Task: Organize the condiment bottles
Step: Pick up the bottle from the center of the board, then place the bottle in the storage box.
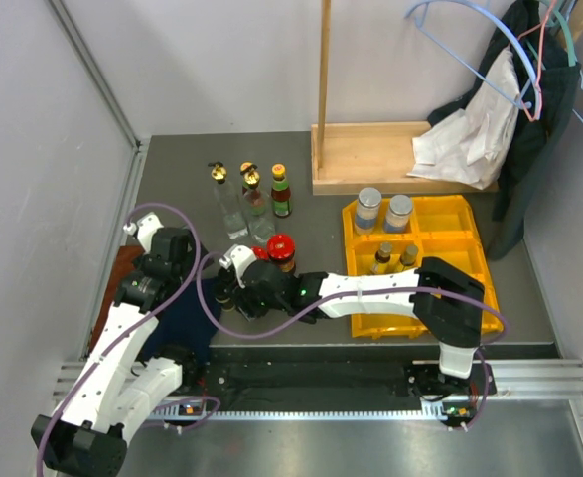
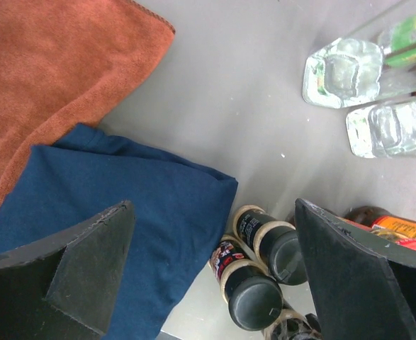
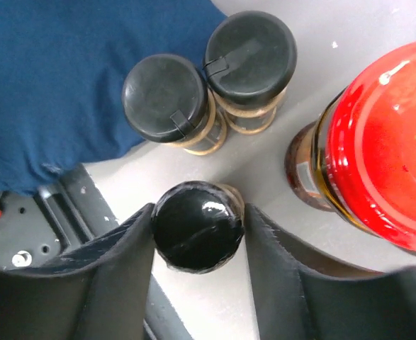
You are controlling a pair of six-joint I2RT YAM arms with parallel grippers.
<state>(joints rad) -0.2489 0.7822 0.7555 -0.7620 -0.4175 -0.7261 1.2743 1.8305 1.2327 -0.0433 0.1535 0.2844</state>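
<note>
The left end effector [image 2: 213, 207] is hanging wide open over the cloth [image 2: 122, 184], with two black-capped bottles [image 2: 278, 249] just beside its right finger. The right end effector [image 3: 198, 212] is squeezing a dark bottle [image 3: 197, 228] between its fingers, near the red jar [image 3: 385, 142].

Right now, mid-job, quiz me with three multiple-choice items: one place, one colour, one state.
1. The silver-lidded jars stand: A on a blue cloth; B in the yellow bin; C on the wooden base.
2. The big jar beside the right tool has a lid that is: A red; B green; C white.
3. The left tool is: A open, empty; B shut on a bottle; C shut on cloth.
Answers: B, both stand inside its walls; A, the right wrist view shows red; A, its jaws stand wide apart, nothing between.
</note>
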